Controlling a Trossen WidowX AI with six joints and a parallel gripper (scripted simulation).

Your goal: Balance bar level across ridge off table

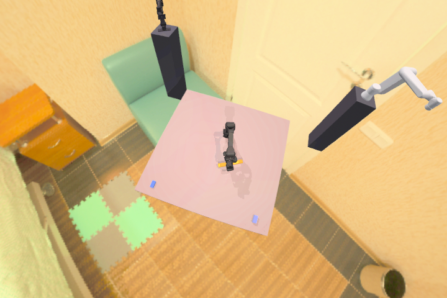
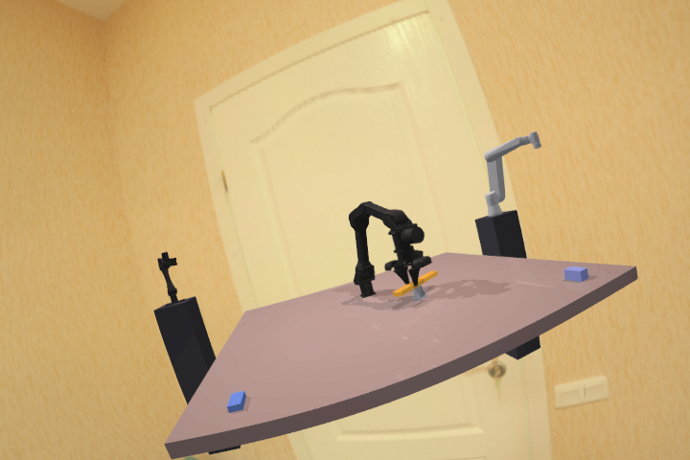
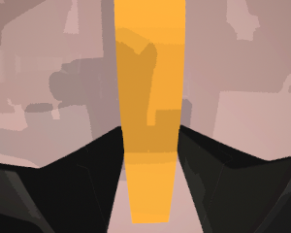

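toward the near left corner of the desk point(image 1: 195, 140) point(image 2: 324, 347) sits a small blue block point(image 1: 153, 184) point(image 2: 237, 401), and a paler, bluish-violet block point(image 1: 254, 219) point(image 2: 576, 273) sits near another corner, to the right. beyond the far left edge stands a dark pillar point(image 1: 169, 63) point(image 2: 183, 347) with a small black arm point(image 1: 161, 17) point(image 2: 168, 276) on top; off to the right, a second dark pillar point(image 1: 340, 121) point(image 2: 500, 236) bears a pale grey arm point(image 1: 389, 82) point(image 2: 496, 173). a green chair point(image 1: 136, 70), an orange cabinet point(image 1: 55, 144) and green and grey floor tiles point(image 1: 94, 216) lie to the left.
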